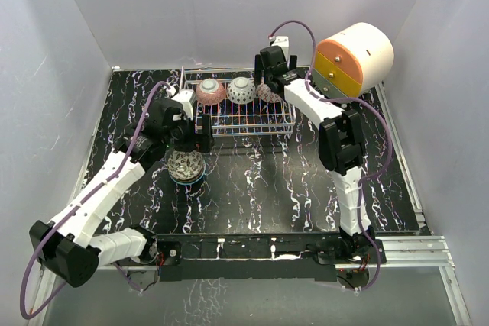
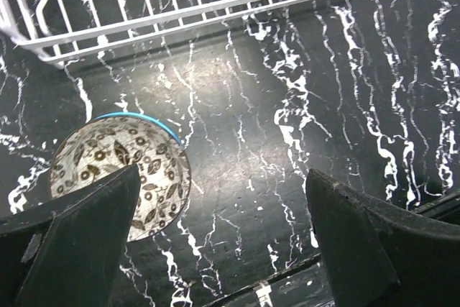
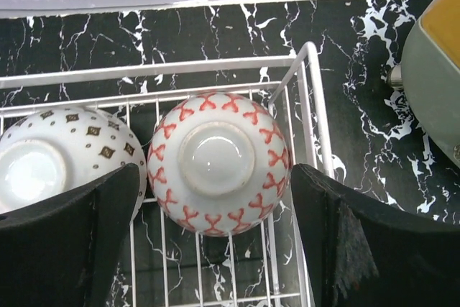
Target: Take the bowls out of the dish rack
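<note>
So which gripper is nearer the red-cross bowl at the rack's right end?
Right. The right gripper hangs directly over the red-cross bowl, fingers open either side. The left gripper is out in front of the dish rack, by the leaf-patterned bowl.

The left arm (image 1: pixel 95 200) is built of white rounded links joined by blocky black joint housings; the right arm (image 1: pixel 350 192) is of the same make, white shells between black elbows; a thin purple cable (image 1: pixel 27 284) loops beside the left arm's shoulder housing, and a second purple cable (image 1: pixel 294 27) arcs off the right arm's wrist; the left gripper (image 2: pixel 223 242) has two broad, matte black, wedge-shaped fingers (image 2: pixel 79 249) with pale scuffed edges; the right gripper (image 3: pixel 215 249) has like black fingers (image 3: pixel 65 242), one showing a rough grey, fabric-like patch on its face.
</note>
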Available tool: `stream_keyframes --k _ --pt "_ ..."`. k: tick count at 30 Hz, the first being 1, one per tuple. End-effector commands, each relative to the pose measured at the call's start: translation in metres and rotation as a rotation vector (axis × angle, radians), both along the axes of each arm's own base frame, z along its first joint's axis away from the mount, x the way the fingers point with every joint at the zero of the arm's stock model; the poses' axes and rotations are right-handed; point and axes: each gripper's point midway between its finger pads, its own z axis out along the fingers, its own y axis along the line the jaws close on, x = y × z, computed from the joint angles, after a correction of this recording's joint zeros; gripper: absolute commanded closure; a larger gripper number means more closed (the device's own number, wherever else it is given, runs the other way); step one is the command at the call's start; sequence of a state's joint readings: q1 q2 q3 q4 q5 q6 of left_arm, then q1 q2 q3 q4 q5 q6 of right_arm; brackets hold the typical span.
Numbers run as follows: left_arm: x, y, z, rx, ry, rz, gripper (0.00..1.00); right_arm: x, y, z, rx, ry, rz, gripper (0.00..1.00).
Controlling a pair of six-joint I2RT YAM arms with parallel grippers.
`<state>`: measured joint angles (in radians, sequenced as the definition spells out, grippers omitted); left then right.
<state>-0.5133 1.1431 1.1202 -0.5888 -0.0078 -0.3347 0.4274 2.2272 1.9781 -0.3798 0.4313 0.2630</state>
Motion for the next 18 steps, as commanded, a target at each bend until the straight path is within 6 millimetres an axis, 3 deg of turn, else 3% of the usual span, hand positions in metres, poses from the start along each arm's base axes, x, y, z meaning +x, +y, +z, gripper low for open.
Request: stream_keyframes --k 1,8,15,18 --pt "-0.002 -0.012 0.012 -0.068 -0.023 -0.046 0.03 0.019 -0.006 0.018 -0.005 -0.058 -0.038 0.1" --pt "-0.006 -0.006 0.012 -0.059 -0.042 -0.039 0.03 0.03 -0.012 -0.013 0.007 -0.006 -0.044 0.11" --pt "-0.005 -0.004 0.003 -0.04 -0.033 -0.036 0.03 0.024 -0.01 -0.031 0.021 0.039 -0.028 0.21" --pt "-0.002 -0.006 0.002 -0.04 -0.033 -0.038 0.03 0.02 -0.01 -0.03 0.022 0.036 -0.029 0.31"
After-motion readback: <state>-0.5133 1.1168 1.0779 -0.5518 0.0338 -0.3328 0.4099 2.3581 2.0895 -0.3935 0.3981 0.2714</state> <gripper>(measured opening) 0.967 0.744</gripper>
